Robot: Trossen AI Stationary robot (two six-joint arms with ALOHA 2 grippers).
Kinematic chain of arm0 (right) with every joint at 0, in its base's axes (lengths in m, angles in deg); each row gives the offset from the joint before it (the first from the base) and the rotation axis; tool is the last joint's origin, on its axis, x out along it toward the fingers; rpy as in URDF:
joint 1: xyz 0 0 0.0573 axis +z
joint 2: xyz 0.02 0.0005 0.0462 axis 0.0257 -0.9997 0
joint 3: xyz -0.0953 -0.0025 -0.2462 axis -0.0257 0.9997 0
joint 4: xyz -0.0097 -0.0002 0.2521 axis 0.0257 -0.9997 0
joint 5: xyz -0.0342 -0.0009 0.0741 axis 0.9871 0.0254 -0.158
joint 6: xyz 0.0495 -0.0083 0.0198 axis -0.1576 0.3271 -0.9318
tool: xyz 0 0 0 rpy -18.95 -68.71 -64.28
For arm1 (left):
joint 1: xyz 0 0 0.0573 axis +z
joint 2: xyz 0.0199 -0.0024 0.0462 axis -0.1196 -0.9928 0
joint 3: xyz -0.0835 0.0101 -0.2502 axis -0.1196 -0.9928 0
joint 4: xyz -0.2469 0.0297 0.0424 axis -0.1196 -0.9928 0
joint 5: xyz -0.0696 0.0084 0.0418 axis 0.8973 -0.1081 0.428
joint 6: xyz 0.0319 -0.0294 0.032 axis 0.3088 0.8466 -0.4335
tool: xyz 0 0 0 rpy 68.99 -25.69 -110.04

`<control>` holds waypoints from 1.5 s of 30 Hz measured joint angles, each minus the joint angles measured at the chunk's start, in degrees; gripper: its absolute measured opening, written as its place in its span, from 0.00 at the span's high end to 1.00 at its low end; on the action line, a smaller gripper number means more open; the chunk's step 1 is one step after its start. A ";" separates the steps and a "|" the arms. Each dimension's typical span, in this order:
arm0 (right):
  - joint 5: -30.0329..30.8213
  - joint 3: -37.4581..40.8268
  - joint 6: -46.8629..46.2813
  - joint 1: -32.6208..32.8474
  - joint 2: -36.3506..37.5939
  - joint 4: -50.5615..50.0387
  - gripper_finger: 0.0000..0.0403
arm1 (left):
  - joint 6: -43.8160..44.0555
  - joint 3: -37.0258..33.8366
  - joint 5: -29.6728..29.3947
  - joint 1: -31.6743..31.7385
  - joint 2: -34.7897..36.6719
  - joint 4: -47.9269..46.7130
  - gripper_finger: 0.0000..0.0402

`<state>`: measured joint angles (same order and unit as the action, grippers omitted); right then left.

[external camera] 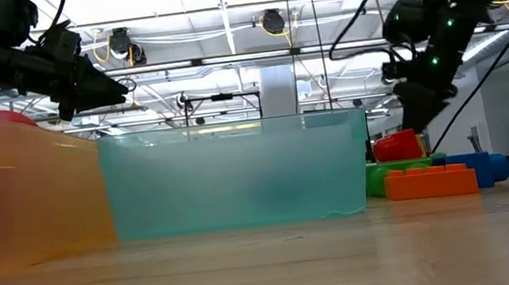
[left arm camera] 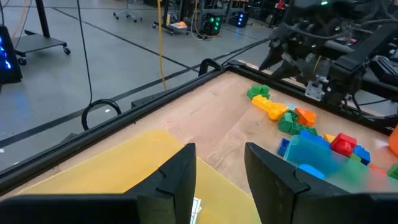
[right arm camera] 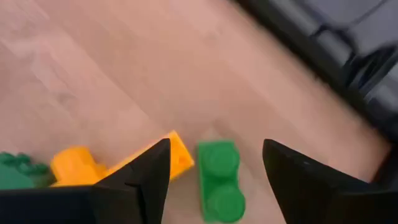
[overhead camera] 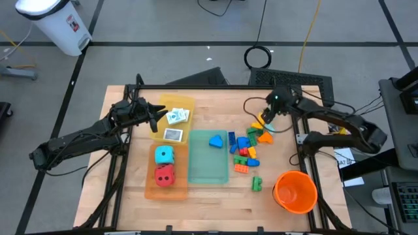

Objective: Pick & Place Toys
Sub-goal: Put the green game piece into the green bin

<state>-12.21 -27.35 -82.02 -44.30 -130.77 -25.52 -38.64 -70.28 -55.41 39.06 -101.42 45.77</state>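
Right wrist view only: green brick [right arm camera: 219, 180]

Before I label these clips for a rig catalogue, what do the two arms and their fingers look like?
Both arms are dark, near-black, jointed links with black cables running along them. The right arm shows small green lights near its wrist. The left gripper has two flat, matte dark fingers; the right gripper has two tapering to points. No markings are readable.

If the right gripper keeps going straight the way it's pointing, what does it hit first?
Most likely the green brick lying between the fingers of the open right gripper, beside a yellow brick. Depth is hard to judge.
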 joint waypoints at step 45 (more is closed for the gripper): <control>-8.42 0.07 1.00 10.16 11.92 6.98 0.81 | -3.07 0.39 -1.77 0.07 -0.02 10.75 0.65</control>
<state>-20.63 -27.29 -81.02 -34.14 -118.86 -18.53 -41.71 -69.89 -57.18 39.12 -101.44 56.52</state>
